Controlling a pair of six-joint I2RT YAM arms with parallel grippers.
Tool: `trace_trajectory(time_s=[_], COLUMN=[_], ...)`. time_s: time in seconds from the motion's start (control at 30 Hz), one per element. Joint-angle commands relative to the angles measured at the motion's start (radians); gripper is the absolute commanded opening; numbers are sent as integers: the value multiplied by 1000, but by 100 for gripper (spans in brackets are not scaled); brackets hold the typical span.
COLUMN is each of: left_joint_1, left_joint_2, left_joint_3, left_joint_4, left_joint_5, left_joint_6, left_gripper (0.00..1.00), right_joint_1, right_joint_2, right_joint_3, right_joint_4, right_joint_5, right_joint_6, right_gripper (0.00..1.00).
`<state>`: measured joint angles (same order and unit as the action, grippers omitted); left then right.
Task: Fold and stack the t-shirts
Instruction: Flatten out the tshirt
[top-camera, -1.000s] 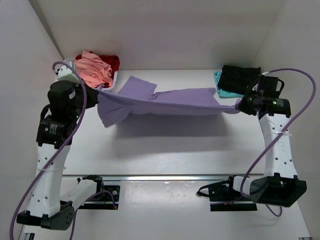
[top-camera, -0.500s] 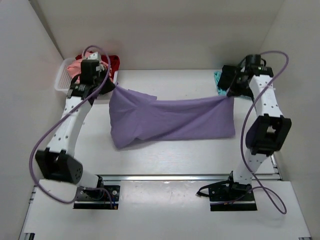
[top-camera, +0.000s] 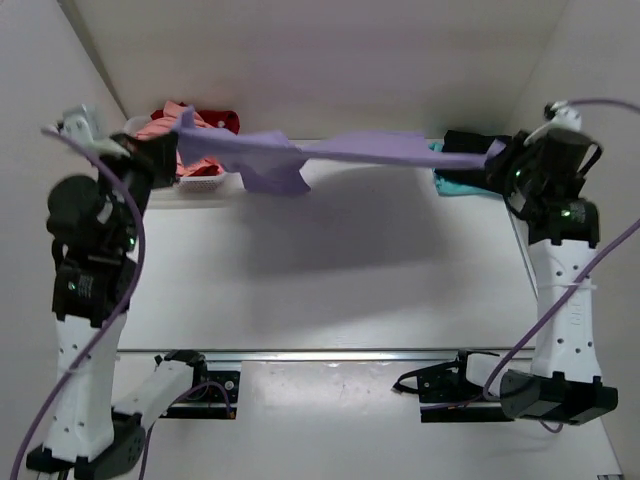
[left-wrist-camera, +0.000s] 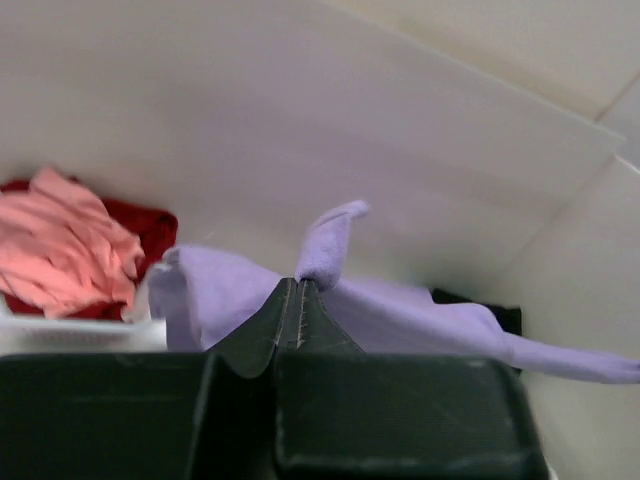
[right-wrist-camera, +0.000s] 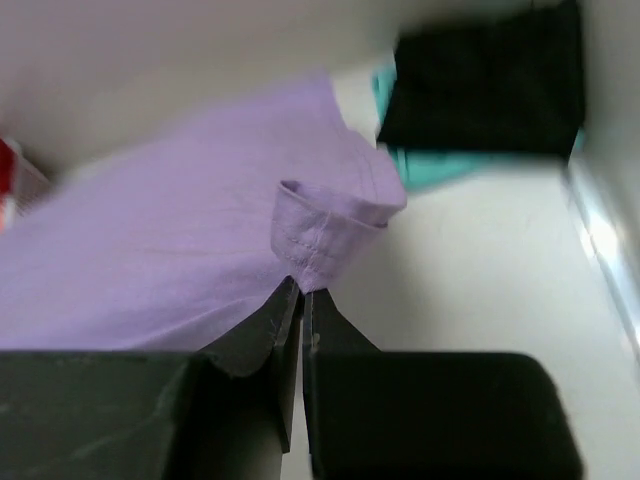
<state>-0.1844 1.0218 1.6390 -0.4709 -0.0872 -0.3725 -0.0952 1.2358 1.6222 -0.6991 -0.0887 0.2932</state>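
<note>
Nearest: bare table (top-camera: 330, 285), well below the cloth. Best landing spot for the shirt, laid flat and square.

Further out, raised above the table: left gripper (top-camera: 172, 150) pinched tight on one edge of the lavender t-shirt (top-camera: 345, 150), right gripper (top-camera: 497, 158) pinched tight on the opposite edge, with a hemmed fold bunched just past its tips in the wrist view. Strung taut from left to right over the far part of the table, one loose flap hanging near the left end.

Judged from that: a spreading step, ahead of any fold. Grip firmly through the descent. Lower both ends together and level, drawing toward the near side and letting the hanging flap touch down first and drag flat rather than tuck under. Ease the tension slightly before landing, given how thin both pinches look. Release only once flat.

Farthest: salmon-pink t-shirt (top-camera: 160, 128) and red t-shirt (top-camera: 224, 121) heaped at the white mesh basket (top-camera: 200, 183), far left; black t-shirt (top-camera: 468, 142) lying on the teal t-shirt (top-camera: 452, 181), far right. With the cloth ends close to both, avoid sweeping the stack or snagging the basket.
</note>
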Motion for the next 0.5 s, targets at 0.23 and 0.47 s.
trace_trajectory(time_s=[0.23,0.47], left_joint_1=[25,13], left_joint_2=[-291,-391], left_joint_3=[-801,-929], left_joint_4=[-146,-307], left_joint_5=[184,210], left_joint_6=[-190,-190], left_gripper=[0,0], right_joint_1=[-51,-63], right_joint_2=[-96,-139], right_joint_3=[-683,-855], right_joint_4=[67,-16], right_joint_5=[-192,-195], right_joint_6=[81,110], right_gripper=[0,0])
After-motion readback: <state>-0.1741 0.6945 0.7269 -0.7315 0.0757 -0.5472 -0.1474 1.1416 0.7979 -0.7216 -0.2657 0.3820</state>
